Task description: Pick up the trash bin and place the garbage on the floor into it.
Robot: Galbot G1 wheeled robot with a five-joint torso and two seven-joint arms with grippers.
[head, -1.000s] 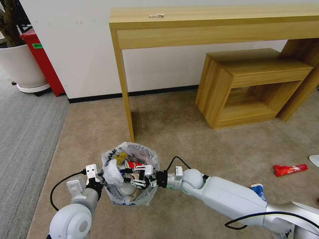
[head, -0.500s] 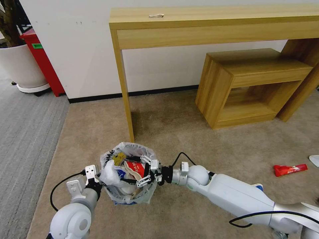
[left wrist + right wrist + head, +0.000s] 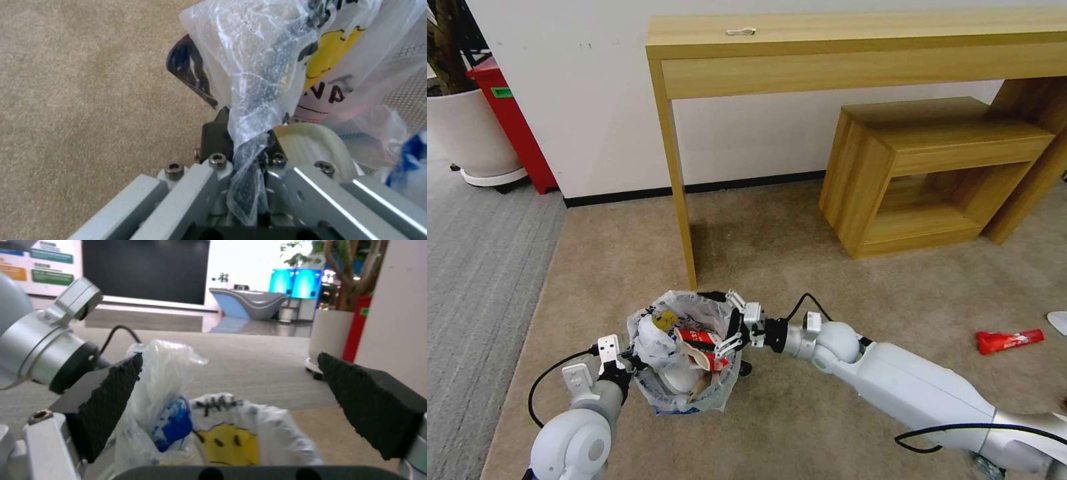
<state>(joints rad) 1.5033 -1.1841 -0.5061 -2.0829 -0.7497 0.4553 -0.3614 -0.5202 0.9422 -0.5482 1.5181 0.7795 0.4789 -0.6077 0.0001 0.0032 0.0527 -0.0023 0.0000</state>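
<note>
Plastic lining of the trash bin (image 3: 684,360) is pinched tight in the left claw (image 3: 627,363), which holds the bin's near-left rim just above the floor (image 3: 800,267). Inside the bin, beside the right claw, a crumpled red-white carton (image 3: 697,341) sits on top of the litter. The right claw (image 3: 734,320) hovers over the bin's far-right rim, pads spread wide and holding nothing. Well off beyond the right arm, a red wrapper (image 3: 1009,341) lies on the carpet.

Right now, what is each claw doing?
Left claw: shut on the trash bin liner at its rim.
Right claw: open, empty, at the bin's rim.
</note>
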